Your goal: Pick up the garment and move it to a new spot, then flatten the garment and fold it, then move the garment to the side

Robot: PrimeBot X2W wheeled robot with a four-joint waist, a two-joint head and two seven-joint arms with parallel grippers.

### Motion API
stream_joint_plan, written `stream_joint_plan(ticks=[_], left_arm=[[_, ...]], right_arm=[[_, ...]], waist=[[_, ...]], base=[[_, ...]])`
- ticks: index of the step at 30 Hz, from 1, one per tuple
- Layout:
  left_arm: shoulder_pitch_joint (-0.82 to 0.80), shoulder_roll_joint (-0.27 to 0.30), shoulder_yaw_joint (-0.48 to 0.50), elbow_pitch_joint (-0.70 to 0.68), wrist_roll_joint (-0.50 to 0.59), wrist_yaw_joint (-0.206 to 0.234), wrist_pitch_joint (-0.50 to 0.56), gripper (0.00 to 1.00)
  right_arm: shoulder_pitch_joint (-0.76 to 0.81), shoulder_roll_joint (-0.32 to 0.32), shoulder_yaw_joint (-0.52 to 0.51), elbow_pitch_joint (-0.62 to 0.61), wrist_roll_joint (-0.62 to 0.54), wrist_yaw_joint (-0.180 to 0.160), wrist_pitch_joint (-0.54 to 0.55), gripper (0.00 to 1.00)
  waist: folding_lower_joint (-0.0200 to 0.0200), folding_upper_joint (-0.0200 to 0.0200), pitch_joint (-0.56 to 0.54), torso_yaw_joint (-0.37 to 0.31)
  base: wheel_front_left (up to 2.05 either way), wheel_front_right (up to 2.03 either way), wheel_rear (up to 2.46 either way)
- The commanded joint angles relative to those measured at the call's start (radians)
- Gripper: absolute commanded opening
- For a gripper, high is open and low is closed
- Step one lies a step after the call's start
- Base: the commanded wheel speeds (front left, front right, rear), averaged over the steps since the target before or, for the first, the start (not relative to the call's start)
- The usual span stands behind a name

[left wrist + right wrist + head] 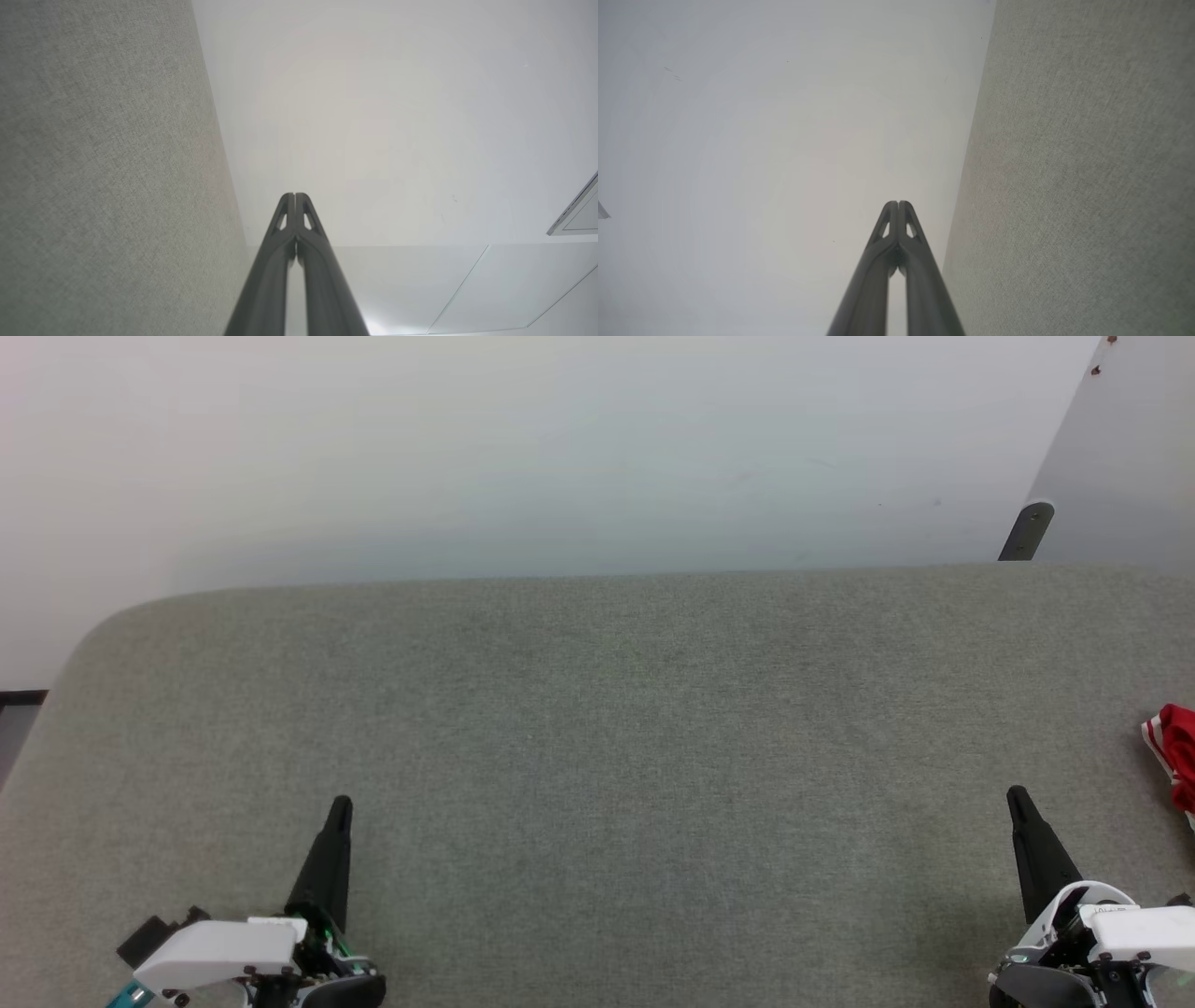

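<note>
There is one red-and-white garment (1178,751), one grey fabric surface (597,756), and two grippers: left gripper (341,805), right gripper (1016,795).

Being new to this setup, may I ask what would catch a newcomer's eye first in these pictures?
The bright red-and-white garment stands out, bunched at the far right edge of the head view on the grey fabric surface. The left pincer and right pincer sit at that view's lower corners, both shut, fingers pointing up.

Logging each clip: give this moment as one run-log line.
stage: pre-grasp | left gripper: shut, empty | right gripper: shut, empty | garment: far right on grey fabric surface, untouched
</note>
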Motion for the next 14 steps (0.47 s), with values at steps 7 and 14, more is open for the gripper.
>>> stream_joint_plan(ticks=[7,14], left_arm=[[-0.009,0.0,0.001,0.001,-0.004,-0.006,0.001,0.0],[-0.009,0.0,0.001,0.001,-0.004,-0.006,0.001,0.0]], right_arm=[[-0.003,0.003,0.003,0.0,0.004,0.0,0.0,0.0],[-0.003,0.003,0.003,0.0,0.004,0.0,0.0,0.0]], waist=[[0.0,0.0,0.0,0.0],[0.0,0.0,0.0,0.0]], base=[[0.0,0.0,0.0],[0.0,0.0,0.0]])
